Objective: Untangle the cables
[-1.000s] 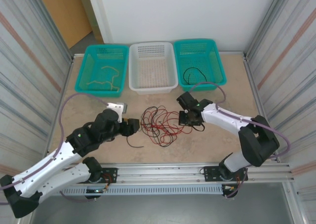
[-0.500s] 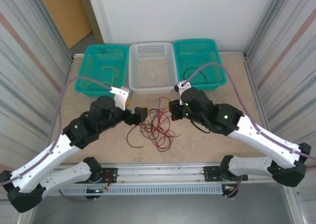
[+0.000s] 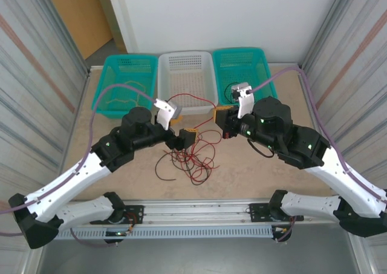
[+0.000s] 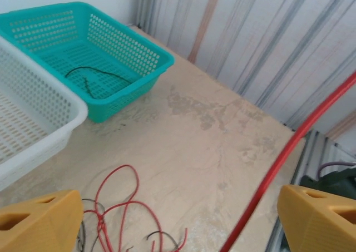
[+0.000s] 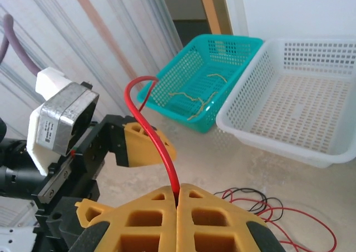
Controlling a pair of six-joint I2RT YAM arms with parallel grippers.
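Right gripper (image 5: pixel 178 196) pinches a red cable (image 5: pixel 162 147), jaws pressed together, above mid-table. Left gripper (image 3: pixel 184 137) is spread wide, just left. A red-black tangle (image 3: pixel 192 160) lies on the table (image 3: pixel 260 174) below. Tan cable (image 3: pixel 129 96) in far-left basket (image 3: pixel 130 57), black cable (image 3: pixel 232 92) in far-right basket (image 3: pixel 242 50).

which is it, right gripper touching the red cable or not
Touching. The right wrist view shows the red cable pinched in the seam between the closed fingers of the right gripper, running up out of it.
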